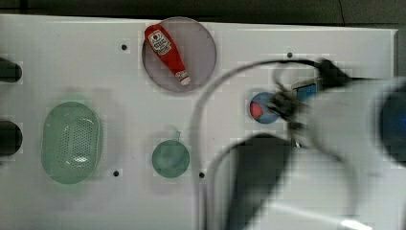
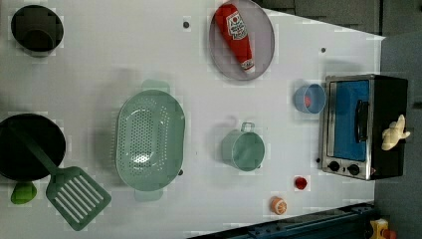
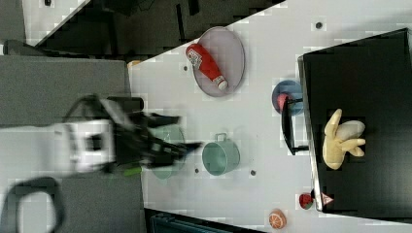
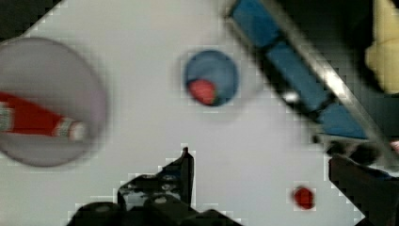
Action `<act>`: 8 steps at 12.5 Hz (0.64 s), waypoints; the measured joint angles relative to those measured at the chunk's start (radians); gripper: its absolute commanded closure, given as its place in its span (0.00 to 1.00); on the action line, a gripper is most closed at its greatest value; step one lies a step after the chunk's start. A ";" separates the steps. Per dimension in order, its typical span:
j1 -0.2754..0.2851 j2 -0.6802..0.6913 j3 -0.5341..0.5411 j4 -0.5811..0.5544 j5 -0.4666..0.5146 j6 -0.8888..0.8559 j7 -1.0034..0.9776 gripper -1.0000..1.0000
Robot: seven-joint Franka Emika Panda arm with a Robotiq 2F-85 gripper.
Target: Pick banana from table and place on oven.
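The pale cream-yellow banana [image 2: 394, 133] lies on the black top of the toaster oven [image 2: 363, 127], free of the gripper; the right view has the banana [image 3: 342, 138] near the middle of the oven's top [image 3: 369, 63]. In the wrist view my gripper [image 4: 263, 176] is open with nothing between its dark fingers [image 4: 183, 167], and it hangs over the white table [image 2: 99, 59] in front of the oven's blue door [image 4: 282, 59]. The banana [image 4: 386, 52] sits at the frame's edge beyond it. My blurred arm [image 1: 335, 124] covers the top view's right.
A small blue bowl [image 2: 308, 98] with a red piece stands beside the oven. A grey plate [image 2: 261, 55] holds a ketchup bottle [image 2: 238, 35]. A green pot [image 2: 243, 149], a colander [image 2: 149, 139], a spatula [image 2: 74, 196], an orange slice [image 2: 277, 204] and a black pan [image 2: 25, 147] are spread over the table.
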 measured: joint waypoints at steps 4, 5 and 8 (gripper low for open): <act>0.058 -0.007 0.180 0.006 0.002 -0.059 0.224 0.00; 0.064 -0.010 0.204 0.009 0.006 -0.087 0.261 0.00; 0.075 -0.027 0.205 0.000 0.018 -0.122 0.318 0.00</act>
